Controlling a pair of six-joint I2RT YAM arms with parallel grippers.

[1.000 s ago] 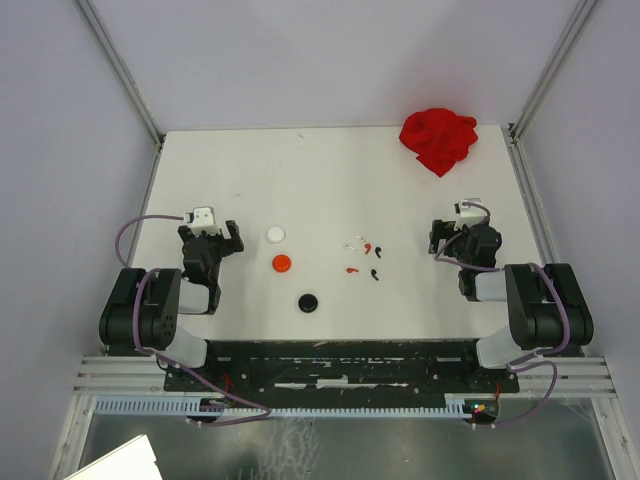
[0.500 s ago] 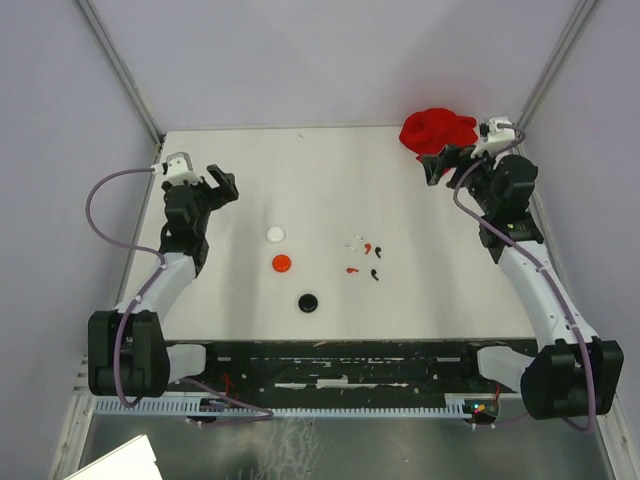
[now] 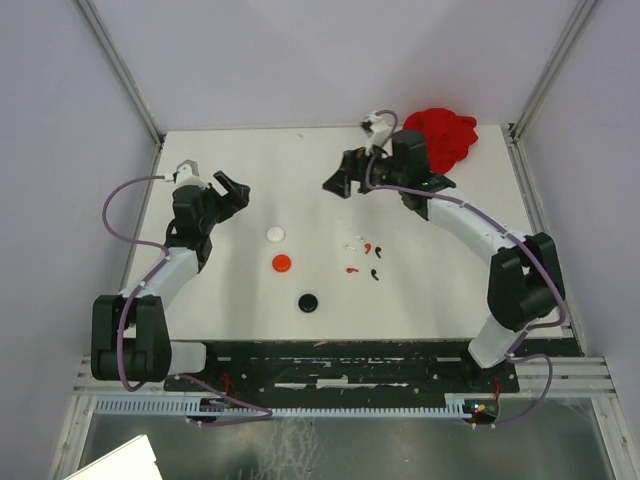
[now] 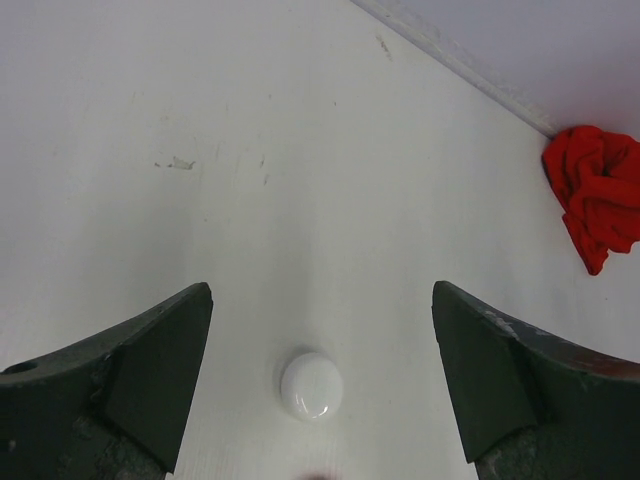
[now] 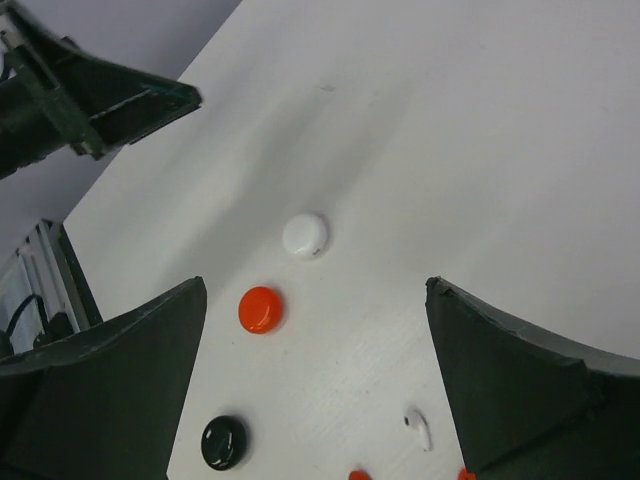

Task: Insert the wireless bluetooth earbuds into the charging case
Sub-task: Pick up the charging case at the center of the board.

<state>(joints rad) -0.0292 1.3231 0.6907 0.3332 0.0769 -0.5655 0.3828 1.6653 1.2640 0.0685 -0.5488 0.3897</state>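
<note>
White table (image 3: 450, 290), left gripper (image 3: 233, 190) and right gripper (image 3: 338, 175) both spread wide, empty, tiny earbuds (image 3: 368, 246) scattered beside three round discs (image 3: 283, 263)

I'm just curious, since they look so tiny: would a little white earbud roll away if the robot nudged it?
Probably it would skid rather than roll: the white earbud is comma-shaped, lying on a smooth-looking table. It is far smaller than the white disc, so likely very light; a glancing touch might flick it aside.

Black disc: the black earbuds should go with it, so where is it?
In the top view the black disc lies mid-table, nearer the arm bases than the red disc, left of the earbuds.
</note>
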